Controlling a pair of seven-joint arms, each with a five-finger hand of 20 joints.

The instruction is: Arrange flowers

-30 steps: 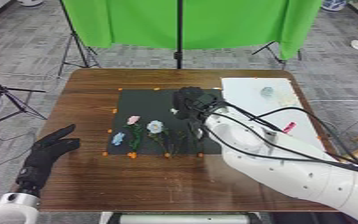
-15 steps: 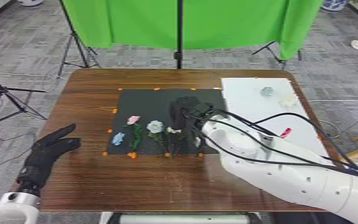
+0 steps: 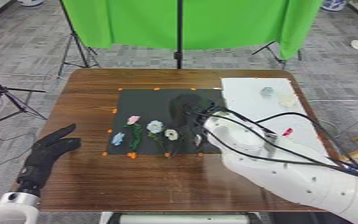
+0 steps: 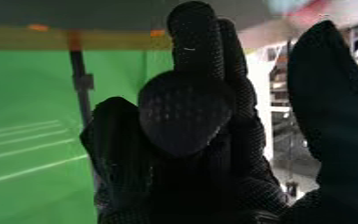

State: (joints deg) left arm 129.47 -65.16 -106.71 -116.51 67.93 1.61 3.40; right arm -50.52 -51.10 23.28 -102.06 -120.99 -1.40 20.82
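Observation:
My right hand (image 3: 184,107) is over the upper right part of the black mat (image 3: 144,100) in the head view. In the right wrist view the same hand (image 4: 233,165) has relaxed fingers, one bent toward the camera, thumb apart, holding nothing. Below it on the mat lie a white flower (image 3: 171,134), a larger pale blue one (image 3: 155,126), a pink one (image 3: 133,120) and a small blue one (image 3: 118,139). A pale piece (image 3: 198,140) beside my right wrist is partly hidden. My left hand (image 3: 47,152) rests open at the table's left side.
On the white sheet (image 3: 246,92) at the right lie a pale blue-green piece (image 3: 267,92), a cream piece (image 3: 286,101) and a red piece (image 3: 288,132), which my arm partly covers. Orange markers edge the mat. Black cables loop along my right arm.
My right hand has come slightly nearer the robot and turned. The white flower, at first by its fingers, now lies apart on the mat beside the pale blue one. The left hand is still.

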